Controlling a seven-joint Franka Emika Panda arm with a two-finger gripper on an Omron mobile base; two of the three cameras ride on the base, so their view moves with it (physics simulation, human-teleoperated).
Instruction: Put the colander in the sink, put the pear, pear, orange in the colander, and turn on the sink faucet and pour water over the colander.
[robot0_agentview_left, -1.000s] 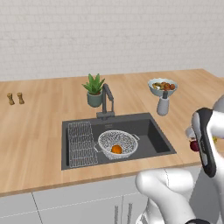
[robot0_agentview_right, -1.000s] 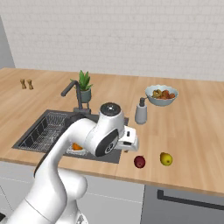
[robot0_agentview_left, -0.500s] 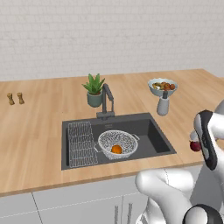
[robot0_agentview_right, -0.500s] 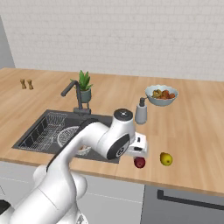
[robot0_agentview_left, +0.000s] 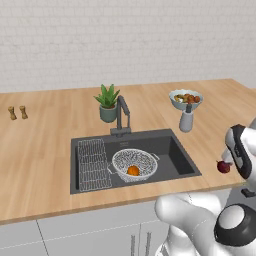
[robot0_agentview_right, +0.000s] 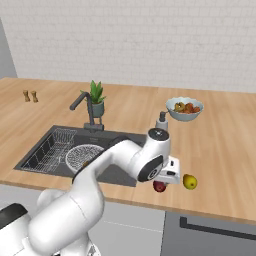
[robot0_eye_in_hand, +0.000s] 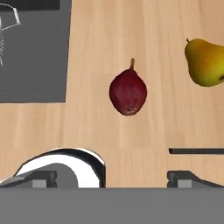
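Your tool (robot0_eye_in_hand: 111, 177) hangs over the wooden surface (robot0_eye_in_hand: 148, 26) with its two dark fingertips (robot0_eye_in_hand: 40, 179) spread wide and nothing between them, so it is released. Straight ahead of the tool in the hand view lies the dark red pear (robot0_eye_in_hand: 127, 92), stem pointing away from the tool, apart from both tips. The yellow pear (robot0_eye_in_hand: 204, 62) lies farther out, to the right of the tool in that view, and the two pears are not touching. In the right base view the red pear (robot0_agentview_right: 159, 186) sits just under the tool's white hand, with the yellow pear (robot0_agentview_right: 189, 181) beside it near the front edge of the surface. Off to the tool's left is the dark grey sink (robot0_agentview_left: 174, 154); inside it stands the wire-mesh colander (robot0_agentview_left: 134, 161) with the orange (robot0_agentview_left: 133, 170) resting in its bottom, next to a flat wire rack (robot0_agentview_left: 93, 157). The sink faucet (robot0_agentview_left: 122, 115) rises behind the basin.
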